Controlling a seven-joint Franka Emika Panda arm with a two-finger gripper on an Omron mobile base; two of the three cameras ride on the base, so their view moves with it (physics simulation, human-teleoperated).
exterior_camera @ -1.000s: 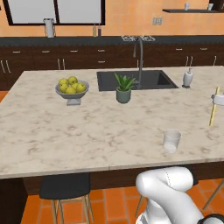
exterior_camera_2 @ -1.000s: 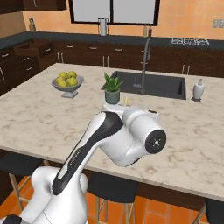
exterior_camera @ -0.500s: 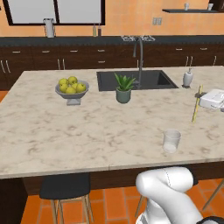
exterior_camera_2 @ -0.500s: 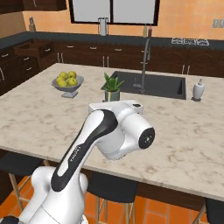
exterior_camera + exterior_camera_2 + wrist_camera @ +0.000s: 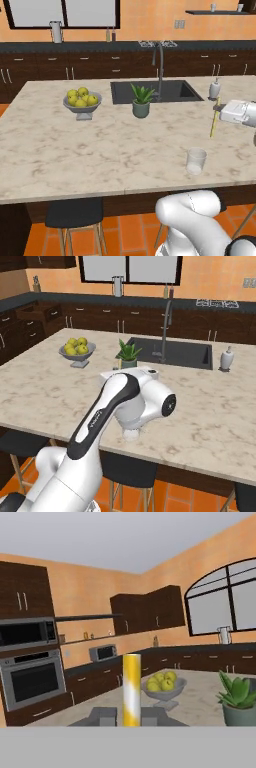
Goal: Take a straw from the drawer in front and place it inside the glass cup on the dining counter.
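The pincer [image 5: 124, 714] is clamped tight on the straw [image 5: 215, 118], which hangs nearly upright (slightly tilted) above the right side of the dining counter [image 5: 100, 145], beyond the glass cup [image 5: 196, 161] near its front edge.

You have a grey bowl of yellow-green fruit [image 5: 82, 101] standing toward the left of the island, with a small potted plant [image 5: 141, 101] to its right, just in front of the dark sink [image 5: 155, 91]. A curved tap [image 5: 160, 62] rises at the near side of the sink, and a white soap bottle [image 5: 214, 89] stands at its right end. A dark stool [image 5: 72, 214] is tucked under the near edge. Behind, a metal jug [image 5: 56, 32] sits under the window [image 5: 62, 12]. From the hand camera you can see a wall oven [image 5: 31, 687] and a small microwave [image 5: 102, 652].
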